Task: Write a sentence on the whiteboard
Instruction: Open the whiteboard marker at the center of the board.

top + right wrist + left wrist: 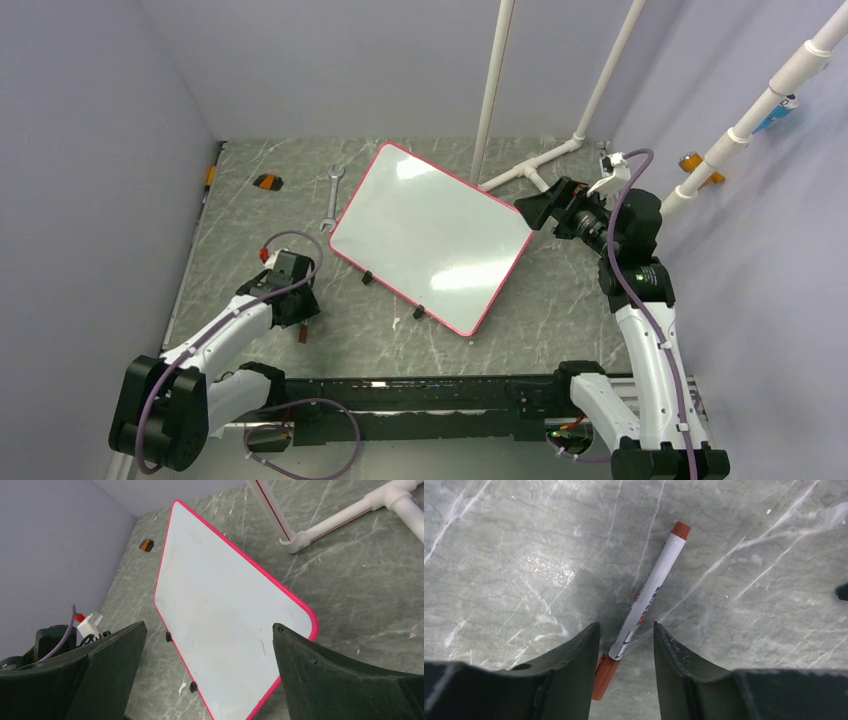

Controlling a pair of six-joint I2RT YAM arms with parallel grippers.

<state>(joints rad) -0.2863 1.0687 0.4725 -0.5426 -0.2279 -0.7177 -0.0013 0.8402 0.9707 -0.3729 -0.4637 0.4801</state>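
whiteboard [430, 235]: glossy white | table [560, 300]: matt, marbled | marker [654, 582]: smooth plastic

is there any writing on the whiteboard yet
No, the whiteboard shows a bare white surface from rim to rim in the top view.

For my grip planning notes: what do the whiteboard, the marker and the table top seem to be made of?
Whiteboard: glossy white coated sheet, showing glare; pink rim looks plastic.
Marker: smooth white plastic barrel, orange-red cap.
Table top: grey-green marble look with white veins, perhaps only a printed laminate.
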